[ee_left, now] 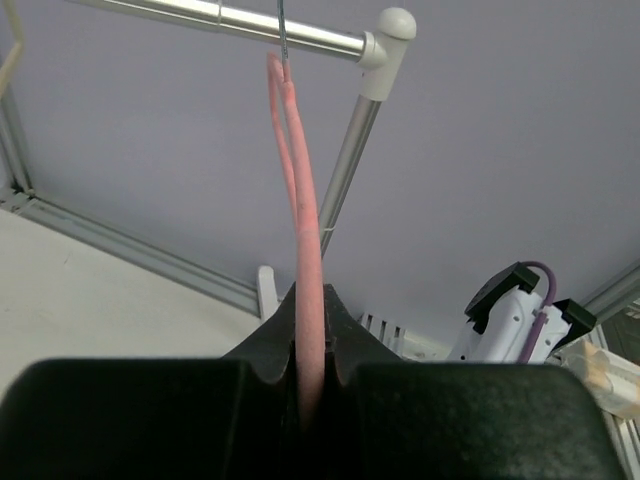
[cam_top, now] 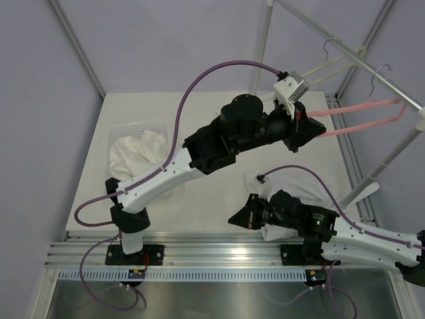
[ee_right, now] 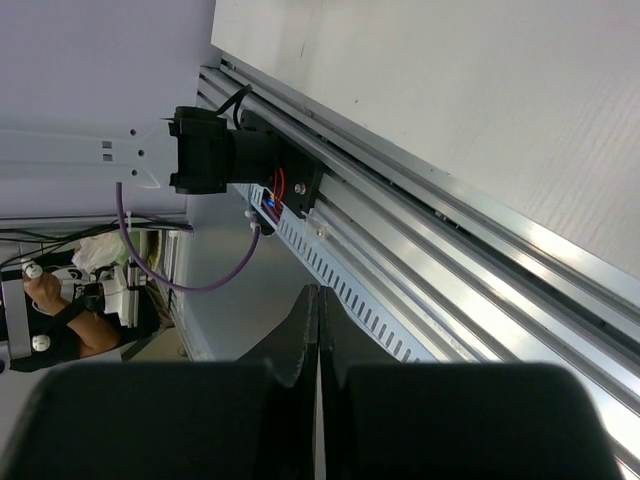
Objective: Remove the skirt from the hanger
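- Any print on the arms or their bases is too small to read.
- At the near edge, an aluminium rail [cam_top: 212,252] carries both arm bases.
- The right claw [ee_right: 317,300] lies low over the bench [cam_top: 219,193], just past that rail. Its fingers [ee_right: 305,330] are pressed together with nothing between them.
- The skirt [cam_top: 299,181], a crumpled white cloth, lies on the bench off the hanger. It sits under and just behind the right arm's wrist, while the right claw points leftward past it. Whether the fingers touch the cloth cannot be told.
- On the left side of the bench, a clear bin [cam_top: 126,127] holds another white cloth [cam_top: 133,156].
- The left claw [ee_left: 309,305] is raised above the far half of the bench, well apart from the skirt and higher than it. Its fingers are closed tight on one end of the pink hanger [ee_left: 303,200].
- The pink hanger is bare and its wire hook sits over the metal rack rail [ee_left: 250,22].
- A pale hanger [cam_top: 332,66] hangs on the same rail, further along.
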You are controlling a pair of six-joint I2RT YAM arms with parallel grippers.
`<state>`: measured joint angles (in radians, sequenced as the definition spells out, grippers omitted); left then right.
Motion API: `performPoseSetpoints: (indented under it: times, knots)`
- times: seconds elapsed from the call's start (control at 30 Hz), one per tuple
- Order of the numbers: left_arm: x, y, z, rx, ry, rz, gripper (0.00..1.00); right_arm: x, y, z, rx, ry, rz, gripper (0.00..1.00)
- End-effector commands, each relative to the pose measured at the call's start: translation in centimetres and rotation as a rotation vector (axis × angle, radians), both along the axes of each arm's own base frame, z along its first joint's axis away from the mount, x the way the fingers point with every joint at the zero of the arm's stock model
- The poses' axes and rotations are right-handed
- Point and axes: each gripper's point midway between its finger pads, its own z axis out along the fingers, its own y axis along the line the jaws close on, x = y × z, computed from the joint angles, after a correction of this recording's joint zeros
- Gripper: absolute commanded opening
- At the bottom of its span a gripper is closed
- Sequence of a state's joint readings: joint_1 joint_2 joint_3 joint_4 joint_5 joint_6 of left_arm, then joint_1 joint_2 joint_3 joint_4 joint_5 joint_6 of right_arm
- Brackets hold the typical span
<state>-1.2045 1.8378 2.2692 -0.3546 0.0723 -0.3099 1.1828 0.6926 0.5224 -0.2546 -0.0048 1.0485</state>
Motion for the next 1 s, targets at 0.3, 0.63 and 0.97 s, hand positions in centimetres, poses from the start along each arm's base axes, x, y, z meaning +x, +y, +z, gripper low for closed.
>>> performPoseSetpoints:
  times: [0.3,0.63,0.97]
  knots:
    - [0.2,-5.4,1.4,-0.181,0.080,-0.110,0.00,0.0,-0.6,1.6,0.044,-0.021,-0.042,0.00]
    - [1.3,-6.3,-1.1,-0.140,0.120,-0.108,0.44,0.0,-1.1,0.9,0.035,-0.015,-0.053,0.00]
    - [0.3,5.1,7.8,-0.175,-0.064,0.048,0.99,0.4,-1.1,-0.1,-0.020,-0.015,-0.068,0.00]
